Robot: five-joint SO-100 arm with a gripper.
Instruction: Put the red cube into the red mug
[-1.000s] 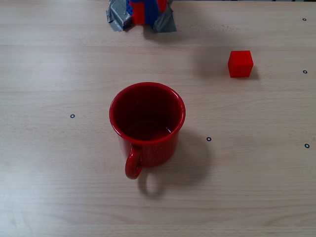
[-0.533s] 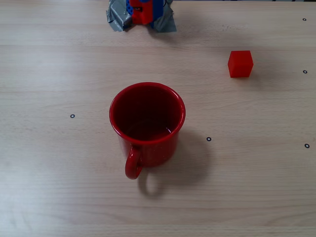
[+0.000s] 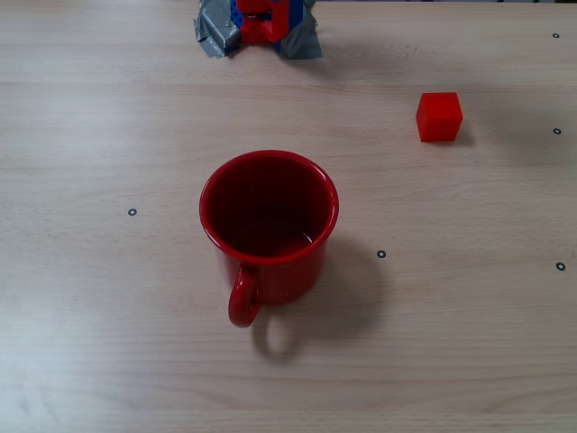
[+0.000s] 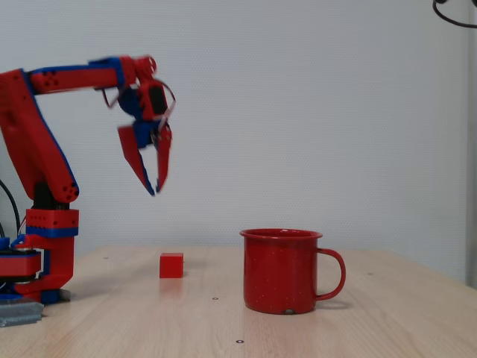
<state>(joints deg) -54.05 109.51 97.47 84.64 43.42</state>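
Nothing is yet done: the red cube (image 3: 439, 116) is sitting on the counter (image 3: 469, 343) well apart from the empty red mug (image 3: 269, 225), while the pincer (image 4: 153, 185) is hanging high above, nearly closed and holding nothing.

Reds on pale wood, blue trim on the arm.

Red mug (image 3: 269, 225): glossy red outside with faint white speckles, darker red inside. Red cube (image 3: 439, 116): plain bright red, matte. Table (image 3: 99, 307): light beige wood grain, dotted with small black ring marks. Arm (image 4: 45, 142): red links with blue edging; gripper (image 4: 153, 186) red with blue along the fingers and a black block above. Grey tape (image 3: 215, 36) at the arm's base. Wall (image 4: 335, 112): plain off-white.
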